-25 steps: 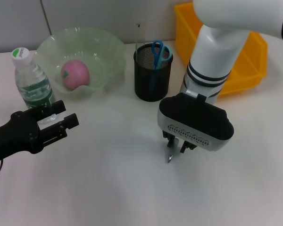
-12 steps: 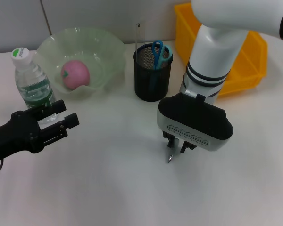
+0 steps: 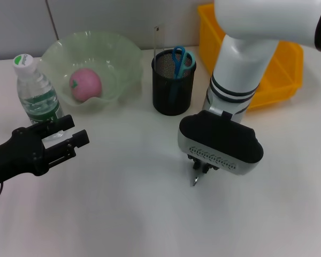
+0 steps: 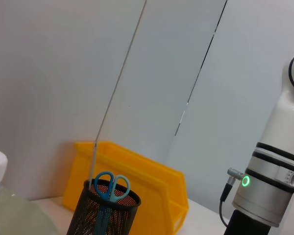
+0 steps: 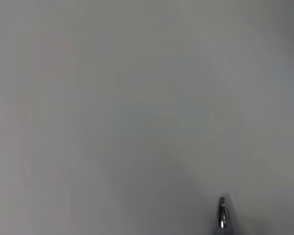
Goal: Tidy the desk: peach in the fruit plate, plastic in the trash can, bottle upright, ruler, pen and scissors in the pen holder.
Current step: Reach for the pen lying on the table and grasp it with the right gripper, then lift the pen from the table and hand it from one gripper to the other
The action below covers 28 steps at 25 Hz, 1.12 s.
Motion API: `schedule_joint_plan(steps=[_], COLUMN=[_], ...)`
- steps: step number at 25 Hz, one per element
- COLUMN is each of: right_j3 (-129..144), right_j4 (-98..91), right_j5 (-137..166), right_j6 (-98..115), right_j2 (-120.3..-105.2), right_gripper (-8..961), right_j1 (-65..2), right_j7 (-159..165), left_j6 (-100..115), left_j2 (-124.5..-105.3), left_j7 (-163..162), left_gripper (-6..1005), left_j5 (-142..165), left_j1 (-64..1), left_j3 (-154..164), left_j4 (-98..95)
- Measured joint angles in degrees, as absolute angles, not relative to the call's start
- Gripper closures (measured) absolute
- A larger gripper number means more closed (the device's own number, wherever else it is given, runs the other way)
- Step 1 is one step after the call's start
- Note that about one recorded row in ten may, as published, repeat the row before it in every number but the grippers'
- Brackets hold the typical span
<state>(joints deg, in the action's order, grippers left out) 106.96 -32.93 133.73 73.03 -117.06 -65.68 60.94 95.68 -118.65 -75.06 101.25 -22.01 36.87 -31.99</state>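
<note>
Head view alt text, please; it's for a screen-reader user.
The right end effector points down at the white desk, a pen tip showing beneath it. Behind stand a pen holder with scissors, a peach in the fruit plate and an upright bottle.

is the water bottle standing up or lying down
Standing up. In the head view the bottle sits on its base on the table, white cap on top, beside the green plate.

peach [image 3: 85, 84]: pink, round, in fruit plate [image 3: 120, 51] (pale green, wavy rim), back left
bottle [image 3: 36, 93]: clear plastic, white cap w/ green label, upright, left of plate
pen holder [image 3: 173, 93]: black mesh cup, center back
scissors [image 3: 181, 60]: blue handles up, in holder
ruler [image 3: 155, 37]: clear, upright in holder
pen [image 3: 195, 180]: silver tip showing, pointing down, at desk under right arm
trash can [image 3: 281, 80]: yellow bin, back right
</note>
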Motion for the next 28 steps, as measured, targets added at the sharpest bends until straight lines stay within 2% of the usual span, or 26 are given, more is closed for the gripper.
schedule_joint_plan(steps=[9,14,28], right_j3=[107.9,107.9,105.1], right_j4=[-33.8,-33.6,-35.5], right_j5=[133.6,133.5,133.7], right_j6=[73.5,73.6,73.6], right_j2=[-116.99,-116.97,-116.98], right_gripper=[777,679,830], right_j1=[-65.7,-66.0,-64.9], right_j7=[62.6,62.5,61.3], left_j6=[96.0,96.0,96.0], left_j2=[-118.65,-118.65,-118.56], left_j7=[-75.1,-75.1,-75.1], left_gripper=[357,356,379], left_j5=[101.2,100.9,100.7], left_j1=[-21.9,-21.9,-21.9], left_j3=[36.7,36.7,36.8], left_j4=[-32.0,-32.0,-32.2])
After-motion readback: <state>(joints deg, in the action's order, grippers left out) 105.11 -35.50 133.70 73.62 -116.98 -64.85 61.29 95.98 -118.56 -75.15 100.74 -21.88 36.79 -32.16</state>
